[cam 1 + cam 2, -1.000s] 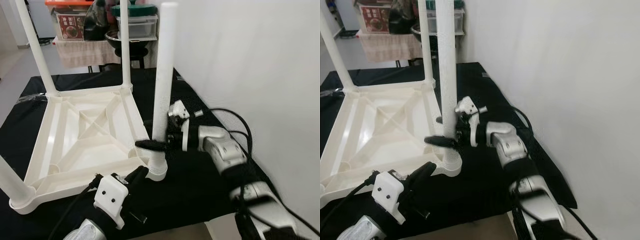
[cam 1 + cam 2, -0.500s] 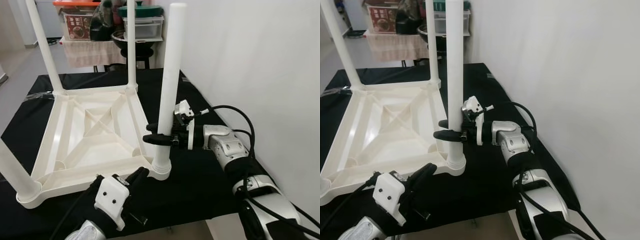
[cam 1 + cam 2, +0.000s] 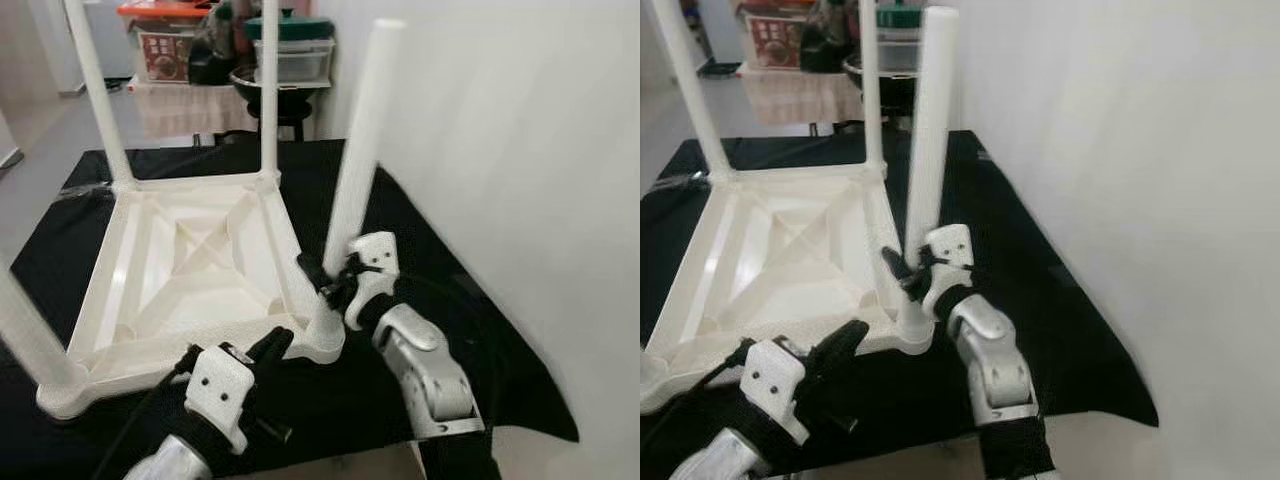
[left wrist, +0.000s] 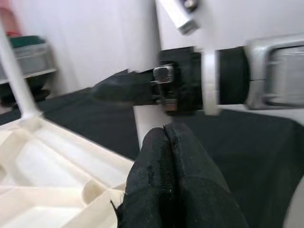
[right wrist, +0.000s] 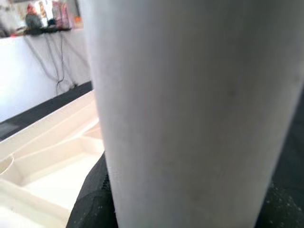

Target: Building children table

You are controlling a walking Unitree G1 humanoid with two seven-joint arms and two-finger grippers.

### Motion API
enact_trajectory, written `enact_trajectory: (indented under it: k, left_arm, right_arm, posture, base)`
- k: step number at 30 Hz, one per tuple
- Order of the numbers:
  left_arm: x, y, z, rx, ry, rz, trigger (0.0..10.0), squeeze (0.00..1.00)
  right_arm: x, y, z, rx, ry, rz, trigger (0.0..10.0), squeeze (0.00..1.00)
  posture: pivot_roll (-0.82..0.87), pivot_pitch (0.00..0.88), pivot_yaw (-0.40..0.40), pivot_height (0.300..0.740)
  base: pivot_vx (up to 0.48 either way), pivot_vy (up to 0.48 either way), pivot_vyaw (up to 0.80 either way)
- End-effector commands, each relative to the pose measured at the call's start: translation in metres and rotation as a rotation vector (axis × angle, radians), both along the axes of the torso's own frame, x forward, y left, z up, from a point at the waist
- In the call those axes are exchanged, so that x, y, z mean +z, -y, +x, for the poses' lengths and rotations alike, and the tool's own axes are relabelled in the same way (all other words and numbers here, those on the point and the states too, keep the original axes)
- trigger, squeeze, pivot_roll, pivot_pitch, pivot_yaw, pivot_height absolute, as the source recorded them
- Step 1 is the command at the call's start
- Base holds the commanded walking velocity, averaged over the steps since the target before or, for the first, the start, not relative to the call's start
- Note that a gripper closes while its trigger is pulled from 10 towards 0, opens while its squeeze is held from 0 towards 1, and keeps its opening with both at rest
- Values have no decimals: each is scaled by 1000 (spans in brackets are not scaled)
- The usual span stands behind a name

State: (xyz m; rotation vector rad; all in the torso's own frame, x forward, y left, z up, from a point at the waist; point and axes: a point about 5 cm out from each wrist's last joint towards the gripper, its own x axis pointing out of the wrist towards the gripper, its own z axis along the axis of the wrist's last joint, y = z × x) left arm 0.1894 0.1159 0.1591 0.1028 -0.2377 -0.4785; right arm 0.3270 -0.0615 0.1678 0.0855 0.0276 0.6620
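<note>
Your right tool (image 3: 325, 285) is pinching tilted white plastic table leg (image 3: 357, 160); left tool (image 4: 168, 156), pressed together, is near upturned white plastic tabletop (image 3: 150, 290) corner.

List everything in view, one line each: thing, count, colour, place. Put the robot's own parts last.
Table top: one, white, upside down on the black cloth.
Table legs: four, white, standing up from the corners; the near right one leans.
Cloth: one, black, under the table.
Containers and pot: several, on a far stand.
Wall: white, on the right.
Left hand: black fingers together, by the near right corner.
Right hand: black fingers around the leaning leg, low down.
</note>
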Motion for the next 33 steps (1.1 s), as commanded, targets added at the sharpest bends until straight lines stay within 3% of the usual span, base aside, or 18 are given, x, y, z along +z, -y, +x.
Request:
enact_trajectory:
  k: [1, 5, 6, 11, 17, 18, 19, 22, 30, 33]
  left_arm:
    - [-5, 0, 0, 2, -22, -3, 10000, 0]
    - [-5, 0, 0, 4, -21, -3, 10000, 0]
    - [-5, 0, 0, 9, -19, 0, 10000, 0]
    - [-5, -1, 1, 6, -20, 0, 10000, 0]
    - [-5, -1, 1, 0, -23, -2, 10000, 0]
    - [-5, -1, 1, 2, -22, -1, 10000, 0]
    - [-5, -1, 1, 4, -22, 0, 10000, 0]
    - [-5, -1, 1, 7, -22, 2, 10000, 0]
    - [-6, -1, -1, 11, -25, 8, 10000, 0]
    - [-6, -1, -3, 13, -37, -4, 10000, 0]
  right_arm:
    - [-28, 3, -2, -14, -124, -20, 0, 0]
    - [-28, 2, -2, -9, -118, -26, 0, 0]
    - [-22, -1, -7, 29, -125, 7, 10000, 1000]
    - [-9, 0, -6, 111, -90, 33, 10000, 1000]
    - [12, 14, 3, 259, 9, 17, 10000, 1000]
    - [11, 22, 5, 373, 26, -53, 10000, 0]
    - [11, 30, 7, 461, 27, -106, 10000, 0]
    - [14, 43, 16, 554, 26, -177, 10000, 0]
    - [21, 46, 29, 620, -4, -191, 10000, 0]
    - [20, 49, 37, 641, -63, -188, 10000, 0]
  posture:
    - [46, 14, -81, 740]
    - [46, 14, -81, 740]
    - [49, 12, -76, 740]
    - [52, 11, -73, 740]
    - [62, 8, -71, 740]
    - [78, 8, -81, 740]
    - [78, 8, -81, 740]
    - [78, 8, -81, 740]
    - [102, 10, -89, 740]
    - [116, 9, -87, 740]
  base:
    - [0, 0, 0]
    - [0, 0, 0]
    - [0, 0, 0]
    - [0, 0, 0]
    - [0, 0, 0]
    - [0, 0, 0]
    - [0, 0, 0]
    - [0, 0, 0]
    - [0, 0, 0]
    - [0, 0, 0]
